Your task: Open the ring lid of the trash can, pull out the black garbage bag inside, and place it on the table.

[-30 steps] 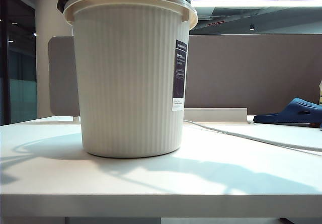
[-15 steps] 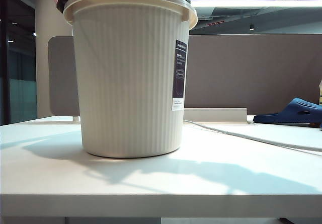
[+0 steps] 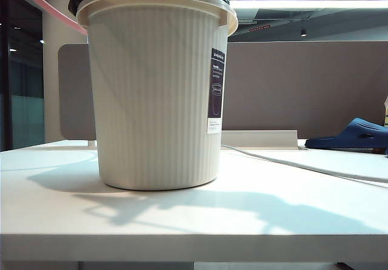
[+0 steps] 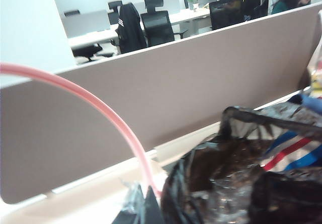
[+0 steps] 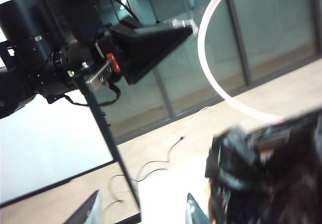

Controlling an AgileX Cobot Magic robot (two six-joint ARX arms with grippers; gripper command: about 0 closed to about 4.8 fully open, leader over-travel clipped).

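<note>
Ring lid [image 3: 42, 6] swung into view | left claw [image 5: 188, 25] pinching it | slipper [image 3: 354, 135] aside

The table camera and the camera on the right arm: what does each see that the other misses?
Only the table camera shows the whole cream trash can with its label, the white table and a blue slipper.

Only the right arm's camera shows the left gripper, shut on the pink ring lid and holding it up off the can, plus the right gripper, open.

Both show part of the pink ring lid and the black garbage bag bulging from the can.
</note>
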